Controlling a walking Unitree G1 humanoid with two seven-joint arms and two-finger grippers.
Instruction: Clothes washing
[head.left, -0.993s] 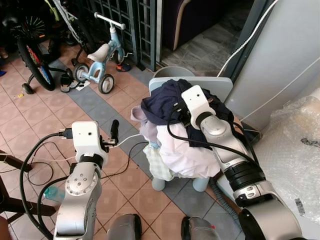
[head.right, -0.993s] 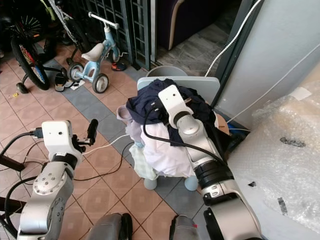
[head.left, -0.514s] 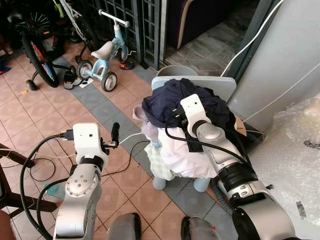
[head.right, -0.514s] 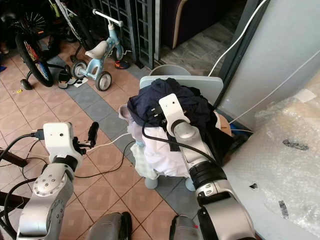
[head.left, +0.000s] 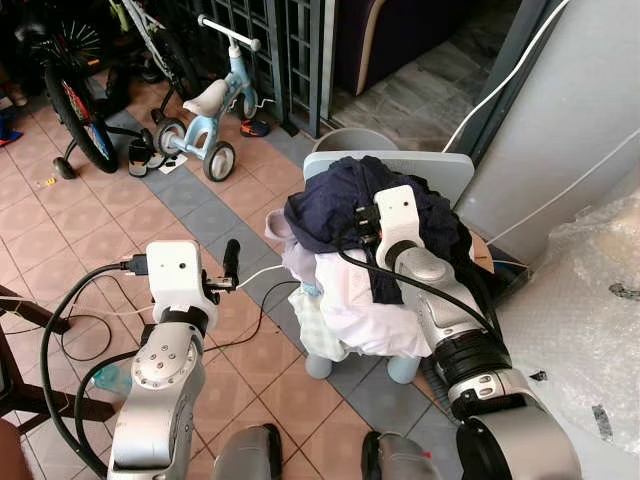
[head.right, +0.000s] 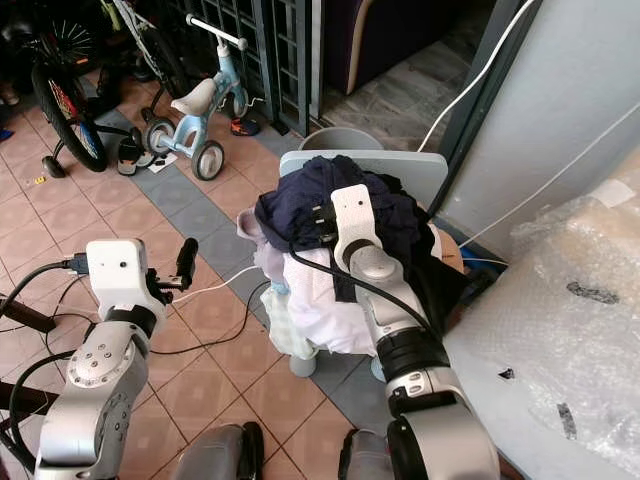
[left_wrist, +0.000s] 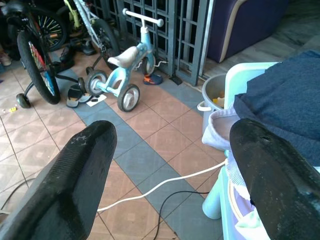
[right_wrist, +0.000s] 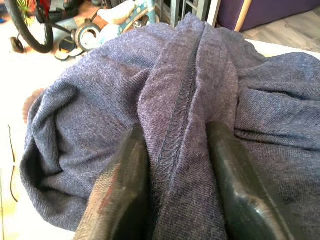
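Observation:
A heap of clothes lies on a pale blue plastic chair (head.left: 440, 170). On top is a dark navy garment (head.left: 325, 210), with white garments (head.left: 365, 300) and a pale checked cloth (head.left: 320, 325) hanging below it. My right arm reaches over the heap. In the right wrist view my right gripper (right_wrist: 175, 135) is shut on a seamed fold of the navy garment (right_wrist: 175, 90), which bulges up between the two fingers. My left gripper (left_wrist: 170, 150) is open and holds nothing. It hovers over the tiled floor left of the chair, one finger (head.left: 231, 262) pointing up.
A blue-and-white tricycle (head.left: 210, 110) and a bicycle (head.left: 75, 110) stand at the back left by a dark metal gate (head.left: 260, 40). Behind the chair is a grey bucket (head.left: 350, 140). Cables (head.left: 265, 275) cross the tiles. Bubble wrap (head.left: 600, 300) lies at the right.
My right wrist has shifted slightly on top of the navy garment, staying on the heap. The left arm has kept its place. The head view has moved a little.

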